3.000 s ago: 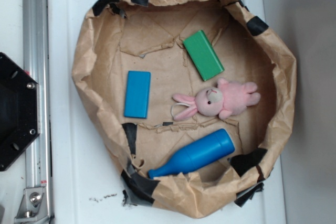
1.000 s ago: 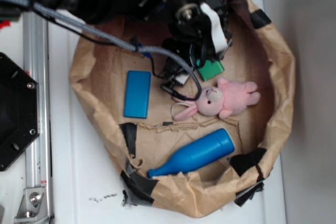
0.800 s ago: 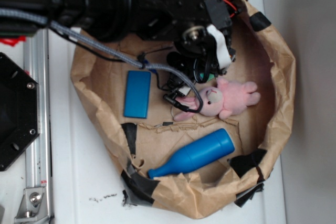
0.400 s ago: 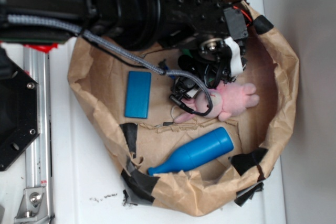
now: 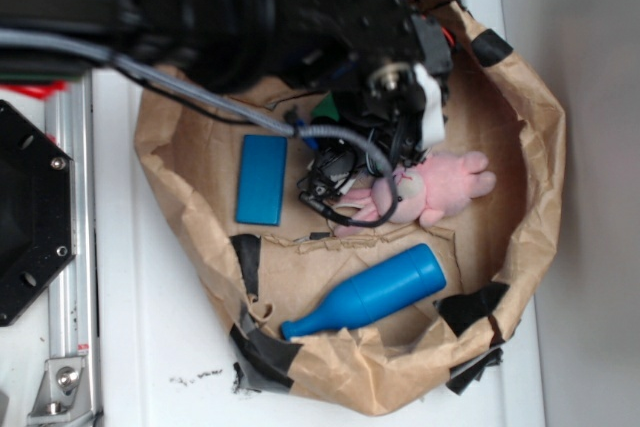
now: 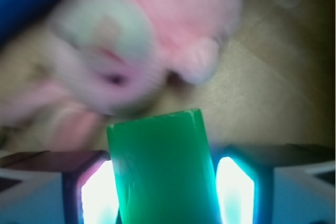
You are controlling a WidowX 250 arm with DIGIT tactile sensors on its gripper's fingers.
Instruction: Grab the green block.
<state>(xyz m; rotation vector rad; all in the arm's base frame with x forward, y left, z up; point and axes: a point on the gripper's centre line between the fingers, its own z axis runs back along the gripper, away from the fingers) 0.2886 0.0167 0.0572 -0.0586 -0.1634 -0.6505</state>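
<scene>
The green block (image 6: 161, 169) sits between the two fingers (image 6: 86, 187) of the end effector (image 6: 163, 192) in the wrist view, its long sides running up the middle of the frame and its far end pointing toward the pink plush rabbit (image 6: 131, 51). Both finger pads lie right alongside the block's sides, with only thin slivers between pad and slab, so the end effector is narrowed to about the block's width; whether it presses firmly cannot be told from the blur. In the exterior view only a small green corner (image 5: 325, 107) shows, the rest hidden under the black arm (image 5: 240, 12) and the wrist assembly, inside the upper middle of the brown paper bowl (image 5: 535, 137).

The rabbit (image 5: 435, 187) lies just beside the block's far end, its face toward the end effector (image 5: 385, 137), ears partly covered by a loop of black cable (image 5: 340, 182). A flat blue block (image 5: 262, 179) rests on the paper floor to the left, apart from the arm's tip. A blue bottle-shaped piece (image 5: 370, 292) lies on its side nearer the bowl's lower edge, neck pointing to the lower left. Black tape patches (image 5: 470, 307) mark the bowl's crumpled rim. The bowl stands on a white tabletop (image 5: 150, 347), with a metal rail (image 5: 70, 247) along the left.
</scene>
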